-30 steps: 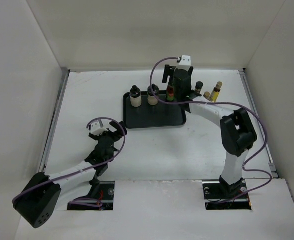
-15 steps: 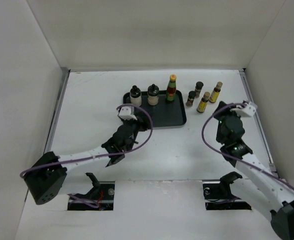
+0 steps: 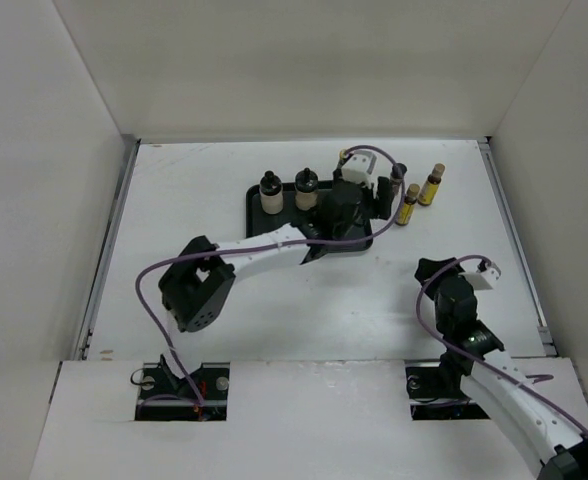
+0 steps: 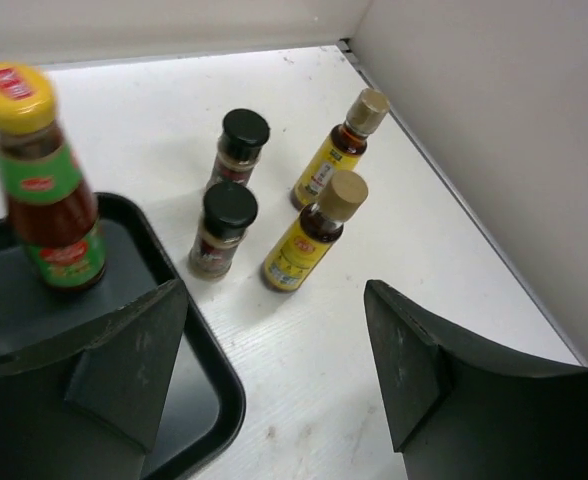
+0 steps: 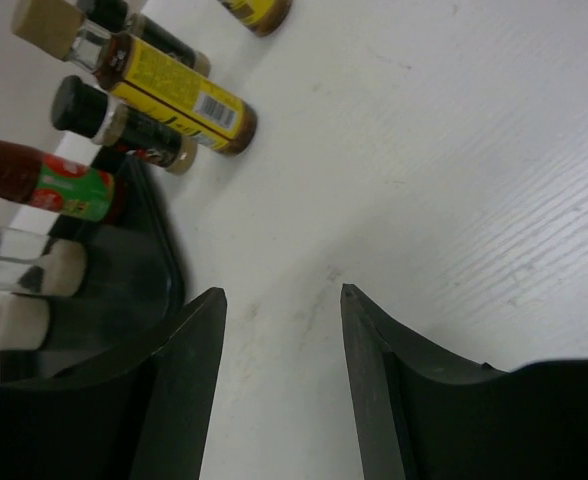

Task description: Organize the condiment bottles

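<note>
black tray point(image 4: 214, 390) holds the red bottle point(image 4: 49, 190) and cream bottles point(image 3: 270, 195); brown bottles point(image 4: 224, 230) and yellow bottles point(image 4: 309, 235) stand on the counter point(image 4: 314, 350) beside it. my left end effector point(image 4: 274, 380) and right end effector point(image 5: 279, 380) both gape apart.

Two cream bottles point(image 3: 270, 193) point(image 3: 306, 190) and red-green bottle point(image 4: 49, 200) upright on black tray point(image 3: 258, 220); two yellow-labelled bottles point(image 4: 309, 235) point(image 4: 336, 150) and two small brown bottles point(image 4: 222, 230) point(image 4: 238, 150) upright just beside it.
</note>
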`<state>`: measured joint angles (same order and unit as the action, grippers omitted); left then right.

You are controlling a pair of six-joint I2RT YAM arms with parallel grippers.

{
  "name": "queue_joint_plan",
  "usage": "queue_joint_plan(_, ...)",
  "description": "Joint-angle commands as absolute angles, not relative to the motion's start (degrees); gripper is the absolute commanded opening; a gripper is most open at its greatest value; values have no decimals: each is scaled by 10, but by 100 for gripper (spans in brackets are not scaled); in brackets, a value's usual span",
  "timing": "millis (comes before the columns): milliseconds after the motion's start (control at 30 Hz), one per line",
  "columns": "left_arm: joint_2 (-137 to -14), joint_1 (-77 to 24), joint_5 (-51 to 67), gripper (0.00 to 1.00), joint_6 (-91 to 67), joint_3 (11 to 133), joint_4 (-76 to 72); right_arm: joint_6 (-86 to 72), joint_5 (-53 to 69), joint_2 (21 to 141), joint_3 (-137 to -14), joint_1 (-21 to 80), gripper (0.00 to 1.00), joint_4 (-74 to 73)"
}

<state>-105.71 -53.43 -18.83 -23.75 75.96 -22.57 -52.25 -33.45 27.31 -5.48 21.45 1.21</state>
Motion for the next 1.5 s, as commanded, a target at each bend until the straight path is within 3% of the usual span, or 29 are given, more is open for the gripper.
queue_joint_plan(0,-1108,-540,-151,71,-196,870,-143,-562,-299,244,-53,223,57,12)
queue_joint_plan(267,-1223,-544,-143,71,-158,1020,-97,-553,-299,255,-41,256,57,54)
queue_joint_plan(667,-1338,-554,-143,71,-137,1147,-107,-537,-302,251,-36,281,57,74)
queue_joint_plan(1067,-1432,-551,-153,64,-117,1270,-99,-534,-301,236,-33,292,58,74)
queue_joint_plan(1300,-1438,-550,-167,34,-108,1282,-106,-532,-304,229,-31,298,58,74)
queue_joint_plan(1467,-1376,-554,-162,26,-106,1232,-146,-526,-300,223,-29,301,58,81)
